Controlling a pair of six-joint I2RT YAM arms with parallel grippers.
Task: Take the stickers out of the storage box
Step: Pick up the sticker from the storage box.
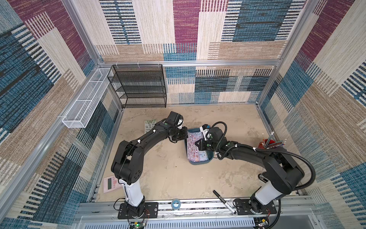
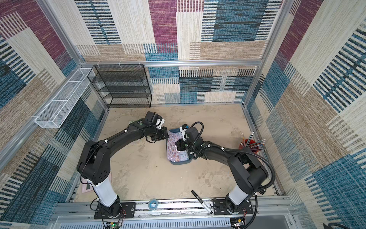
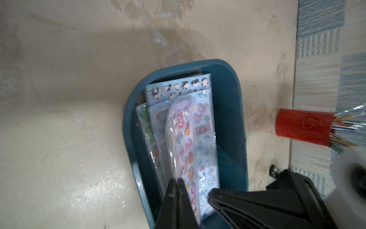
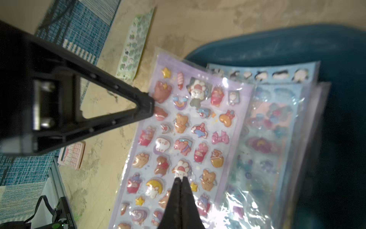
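Storage box (image 1: pixel 200 162), a rounded teal plastic tray near the worktop's middle, half hidden under both bent arms in both top views; glossy stickers (image 3: pixel 204 123) stacked inside, lower sheets mostly covered. Left gripper (image 3: pixel 176 181) pinched closed on the edge of the curled lilac sheet (image 4: pixel 190 126); right gripper (image 4: pixel 181 179), tips together, rests on its face.

Stickers (image 1: pixel 192 146) in storage box (image 1: pixel 198 163), cup (image 1: pixel 269 143) to right
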